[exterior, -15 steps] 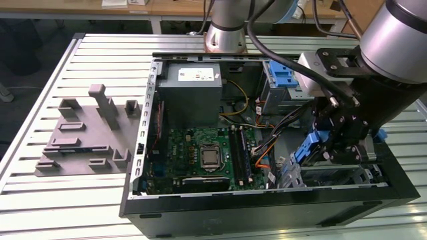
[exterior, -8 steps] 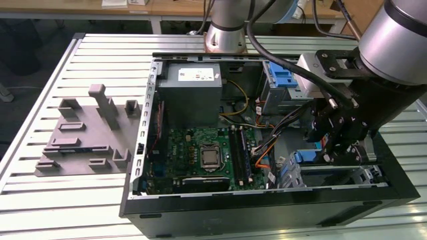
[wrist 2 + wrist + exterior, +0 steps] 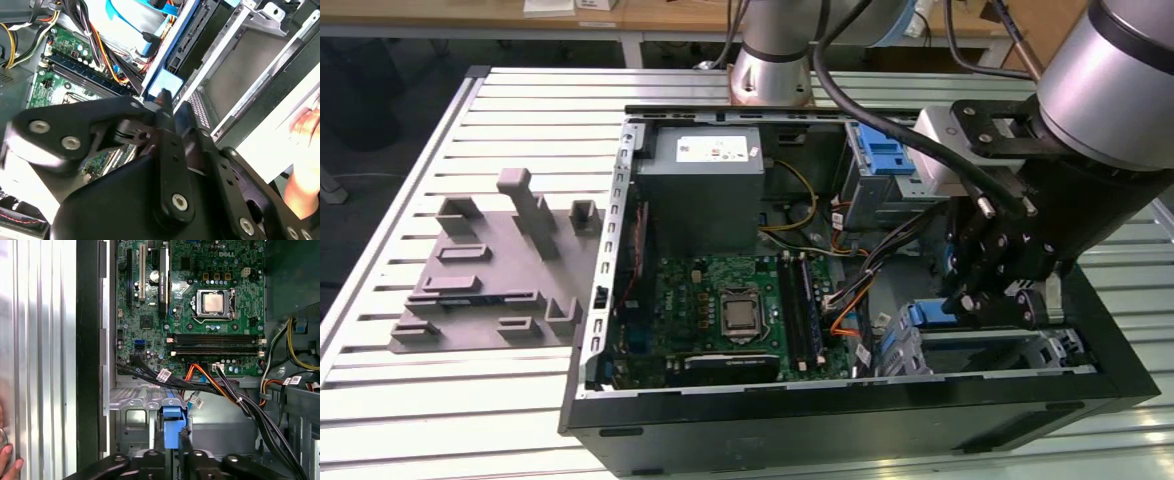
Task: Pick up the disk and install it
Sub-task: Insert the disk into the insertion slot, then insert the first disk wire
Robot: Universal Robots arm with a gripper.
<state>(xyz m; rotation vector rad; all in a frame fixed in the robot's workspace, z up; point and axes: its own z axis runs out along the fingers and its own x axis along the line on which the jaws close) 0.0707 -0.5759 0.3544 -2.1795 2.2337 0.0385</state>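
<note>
Closest to my wrist cameras, the black two-fingered gripper [image 3: 172, 439] [image 3: 167, 106] is pinched narrow on the blue end tab of the disk [image 3: 171, 417] [image 3: 165, 82]. The disk shows edge-on as a flat drive in a blue plastic carrier. It stands on its edge at the grey sheet-metal drive bay [image 3: 135, 415] in one corner of the case, but I cannot tell how deep it sits.

In the exterior view, gripper [image 3: 994, 298] and disk [image 3: 937, 312] are low in the open black computer case [image 3: 827, 420], on the exterior view's right. A bundle of orange and black cables [image 3: 215, 382] runs just past the tab.

Beyond the cables lies the green motherboard [image 3: 150, 300] [image 3: 707, 300] with its silver processor socket [image 3: 213, 302].

A person's hand [image 3: 305, 130] is outside the case wall, with fingertips [image 3: 7, 462] on the ribbed aluminium table [image 3: 520, 120].

Farther back in the case are the grey power supply box with a white sticker [image 3: 704, 195] and the blue-latched metal drive cage [image 3: 887, 160].

Well apart — on the exterior view's left — a grey moulded fixture with upright posts [image 3: 487, 270] sits on the table. The arm's silver base [image 3: 774, 60] rises behind the case.
</note>
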